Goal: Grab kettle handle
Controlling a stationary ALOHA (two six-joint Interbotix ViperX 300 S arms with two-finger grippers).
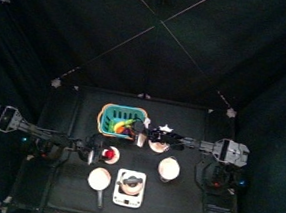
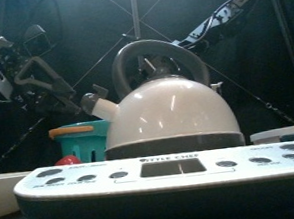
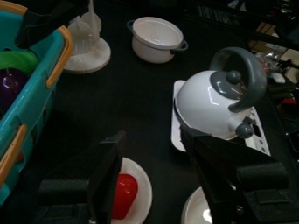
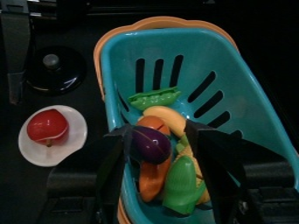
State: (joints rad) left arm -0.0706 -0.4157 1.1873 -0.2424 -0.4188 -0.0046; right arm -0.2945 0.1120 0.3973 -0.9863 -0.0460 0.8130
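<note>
Kettle (image 3: 216, 101) untouched on base marked "LITTLE CHEF" (partly legible); left pincer (image 3: 158, 166) wide

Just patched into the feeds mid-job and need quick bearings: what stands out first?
A white kettle with a grey loop handle sits on a white stove base at the table's front edge, filling the front view. Behind it stands a teal basket of toy vegetables, with the right tool hovering over it and the left tool open, facing the kettle.
</note>
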